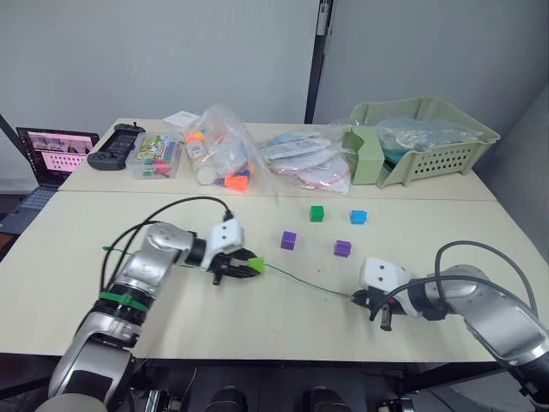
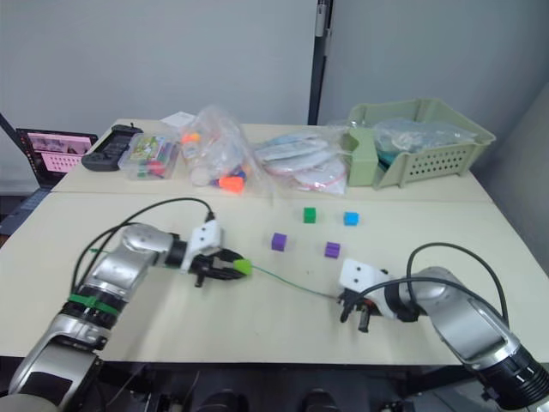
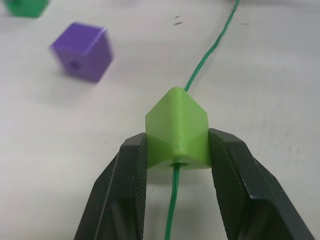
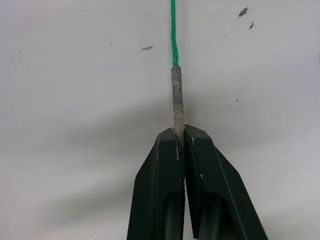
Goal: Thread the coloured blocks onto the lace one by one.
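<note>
Both claws are stretching the lace (image 1: 304,282) low over the desk (image 1: 283,322).
Left claw (image 3: 177,152) is gripping the threaded lime block (image 3: 177,129); right claw (image 4: 180,134) is pinching the grey tip (image 4: 177,97), forearms angling inward.

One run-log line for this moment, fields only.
left gripper: shut on lime green block, lace through it | right gripper: shut on lace tip | loose: two purple, dark green, blue blocks

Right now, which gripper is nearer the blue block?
Right. The right gripper, pinching the lace tip, sits just below the blue block; the left gripper, holding the lime green block, is farther across the table.
</note>
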Motion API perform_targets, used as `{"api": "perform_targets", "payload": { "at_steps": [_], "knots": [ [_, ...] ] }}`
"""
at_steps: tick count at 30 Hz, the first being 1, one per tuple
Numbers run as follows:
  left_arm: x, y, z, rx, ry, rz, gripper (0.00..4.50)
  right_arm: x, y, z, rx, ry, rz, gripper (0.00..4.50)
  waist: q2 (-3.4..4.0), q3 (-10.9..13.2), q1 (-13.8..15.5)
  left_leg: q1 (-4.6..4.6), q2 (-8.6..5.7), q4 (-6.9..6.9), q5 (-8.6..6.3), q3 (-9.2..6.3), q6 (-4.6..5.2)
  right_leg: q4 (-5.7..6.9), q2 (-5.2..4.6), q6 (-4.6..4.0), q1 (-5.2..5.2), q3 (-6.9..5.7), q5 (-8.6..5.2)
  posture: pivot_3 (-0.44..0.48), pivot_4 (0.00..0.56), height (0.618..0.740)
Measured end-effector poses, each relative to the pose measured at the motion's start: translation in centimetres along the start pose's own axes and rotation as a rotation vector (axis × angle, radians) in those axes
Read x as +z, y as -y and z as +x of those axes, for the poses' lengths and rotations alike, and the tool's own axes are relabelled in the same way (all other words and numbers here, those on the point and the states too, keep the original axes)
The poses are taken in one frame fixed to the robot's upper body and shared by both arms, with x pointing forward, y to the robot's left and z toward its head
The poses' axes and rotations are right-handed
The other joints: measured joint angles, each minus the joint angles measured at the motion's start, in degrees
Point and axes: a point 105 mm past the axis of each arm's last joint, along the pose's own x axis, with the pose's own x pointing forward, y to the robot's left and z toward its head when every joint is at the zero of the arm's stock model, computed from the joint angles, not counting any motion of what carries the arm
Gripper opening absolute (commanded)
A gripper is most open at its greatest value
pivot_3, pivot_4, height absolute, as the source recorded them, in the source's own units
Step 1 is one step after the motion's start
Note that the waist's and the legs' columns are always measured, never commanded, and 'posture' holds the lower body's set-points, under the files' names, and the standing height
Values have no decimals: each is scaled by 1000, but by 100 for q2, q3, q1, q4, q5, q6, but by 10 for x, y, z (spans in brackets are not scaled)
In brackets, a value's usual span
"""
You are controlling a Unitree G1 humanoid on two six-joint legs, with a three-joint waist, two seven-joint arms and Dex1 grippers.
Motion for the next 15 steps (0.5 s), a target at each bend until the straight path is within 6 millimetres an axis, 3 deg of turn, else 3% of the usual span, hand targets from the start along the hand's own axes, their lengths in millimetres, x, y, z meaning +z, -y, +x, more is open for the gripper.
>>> {"api": "perform_targets", "payload": {
  "at_steps": [7,12,15],
  "knots": [
    [-27,7,-39,-9,-24,-31,1308,-2,0,1,23,0,-6,0,1,0,-29,0,6,-4,0,2,0,4,3,-2,-8,-3,0,0,150,734],
    [-77,1,-99,141,-163,-109,1308,-2,2,1,31,-4,-12,0,0,1,-51,0,9,-6,0,6,0,4,2,-5,-13,-6,-1,0,150,734],
    [-87,-1,-111,191,-167,-117,1308,-2,1,1,42,1,-13,0,0,1,35,0,6,0,0,8,0,1,-6,-4,-5,-11,-1,0,150,734]
  ]
}}
